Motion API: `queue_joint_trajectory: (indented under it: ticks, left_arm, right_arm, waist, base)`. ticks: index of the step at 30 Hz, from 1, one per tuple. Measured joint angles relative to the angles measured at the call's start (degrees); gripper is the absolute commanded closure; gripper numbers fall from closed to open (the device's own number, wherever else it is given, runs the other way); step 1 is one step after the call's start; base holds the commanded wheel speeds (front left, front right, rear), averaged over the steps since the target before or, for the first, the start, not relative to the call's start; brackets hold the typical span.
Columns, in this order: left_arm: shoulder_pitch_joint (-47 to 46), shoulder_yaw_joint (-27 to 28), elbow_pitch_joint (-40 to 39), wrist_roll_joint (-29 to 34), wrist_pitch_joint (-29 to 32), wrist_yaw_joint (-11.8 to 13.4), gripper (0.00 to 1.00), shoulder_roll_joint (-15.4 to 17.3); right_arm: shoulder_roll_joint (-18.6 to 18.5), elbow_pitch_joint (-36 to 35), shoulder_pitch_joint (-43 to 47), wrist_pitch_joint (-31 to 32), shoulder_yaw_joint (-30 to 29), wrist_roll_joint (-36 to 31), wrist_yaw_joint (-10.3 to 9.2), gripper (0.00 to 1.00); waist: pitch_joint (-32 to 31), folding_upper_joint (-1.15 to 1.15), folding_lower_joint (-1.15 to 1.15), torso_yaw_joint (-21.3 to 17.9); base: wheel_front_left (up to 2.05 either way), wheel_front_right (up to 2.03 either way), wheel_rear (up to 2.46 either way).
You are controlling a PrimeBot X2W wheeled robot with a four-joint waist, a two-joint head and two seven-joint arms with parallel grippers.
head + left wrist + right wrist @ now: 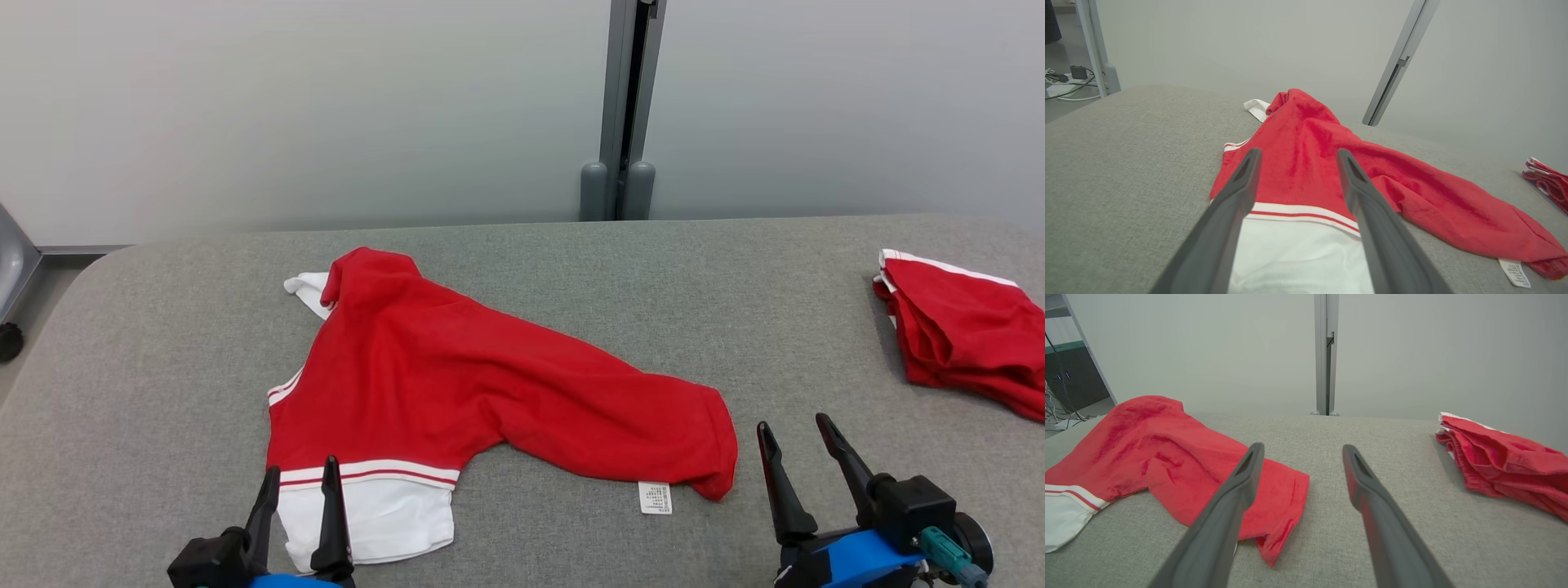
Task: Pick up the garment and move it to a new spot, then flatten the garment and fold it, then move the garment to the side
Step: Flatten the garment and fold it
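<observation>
A red garment [457, 384] with white trim lies rumpled across the middle of the grey padded table [163, 327], its white band [367, 514] at the near left and a white label [655, 497] at its near right end. My left gripper [298, 474] stands open just above the white band, which lies between its fingers in the left wrist view [1294, 253]. My right gripper [792, 429] stands open over bare table, right of the garment's red end [1274, 506]. Neither holds anything.
A second red garment [963, 327] lies bunched at the table's right edge, also in the right wrist view [1502, 465]. A grey post [624, 114] stands against the pale wall behind the table. Cables lie on the floor [1065, 85] beyond the left edge.
</observation>
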Motion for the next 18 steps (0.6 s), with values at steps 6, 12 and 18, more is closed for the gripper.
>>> queue_joint_trajectory:
  ticks: [6, 12, 18]
  left_arm:
    - [-0.01, -0.09, -0.22, -0.21, 0.34, 0.38, 0.0, 0.24]
    - [1.33, 0.69, 1.42, -1.54, 3.48, 1.81, 0.0, 1.32]
    - [2.91, 2.02, 5.86, -4.44, 9.84, 4.2, 0.0, 1.33]
  right_arm:
    - [0.0, 0.14, -0.11, -0.1, 0.04, 0.0, 0.0, 0.0]
    - [0.0, 0.69, -0.1, -0.01, 1.3, 0.01, 0.0, 0.0]
    - [0.0, 1.04, -0.15, 0.02, 2.49, 0.38, 0.0, 0.0]
  waist:
    - [0.3, 0.0, 0.0, 0.18]
    - [1.37, 0.0, 0.0, 0.19]
    - [2.75, 0.0, 0.0, 0.08]
  base:
    - [0.0, 0.0, 0.0]
    - [0.0, 0.0, 0.0]
    - [0.0, 0.0, 0.0]
